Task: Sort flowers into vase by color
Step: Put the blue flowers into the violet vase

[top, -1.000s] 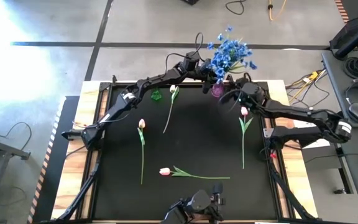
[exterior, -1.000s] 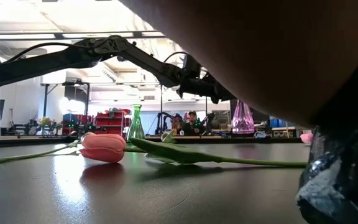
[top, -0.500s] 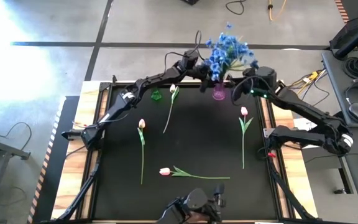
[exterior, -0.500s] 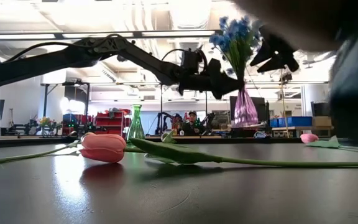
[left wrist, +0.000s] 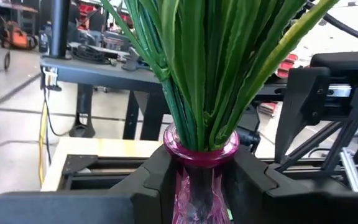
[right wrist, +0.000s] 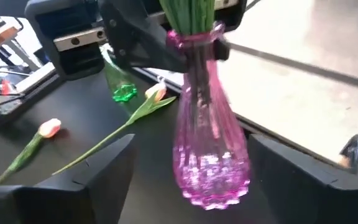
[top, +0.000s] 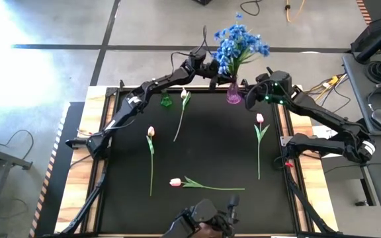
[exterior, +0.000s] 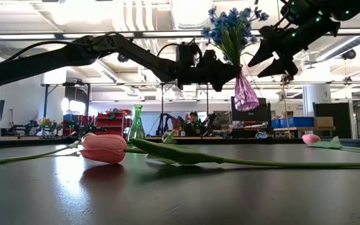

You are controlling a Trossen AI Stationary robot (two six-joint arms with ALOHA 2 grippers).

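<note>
A pink glass vase (exterior: 245, 94) holds a bunch of blue flowers (top: 240, 43) on green stems (left wrist: 197, 74). It hangs tilted in the air over the table's far edge. My left gripper (left wrist: 201, 180) is shut on it. My right gripper (right wrist: 197, 177) is open just to the vase's right, one finger on either side of the vase body (right wrist: 210, 143) without touching it. A white tulip (top: 185, 96) and three pink tulips (top: 151, 132) (top: 175, 182) (top: 259, 119) lie flat on the black table. My left gripper pinches the pink vase's narrow neck (left wrist: 199, 155), just under its rim, between its two fingers (left wrist: 157, 171). It comes level from the table's left side. The vase is lifted clear of the table and tilts, its body (exterior: 247, 99) hanging below the fingers and the flowers above.
A small green glass vase (top: 167, 100) stands near the far edge, left of the white tulip. The middle of the black table (top: 210, 145) lies bare between the tulips. A person (exterior: 194, 122) sits far off in the room behind.
My left gripper has lifted the pink vase with the blue flowers off the table, and the vase now tilts. My right gripper has moved up and toward the far edge, away from the low camera, and now hangs beside the raised vase.
</note>
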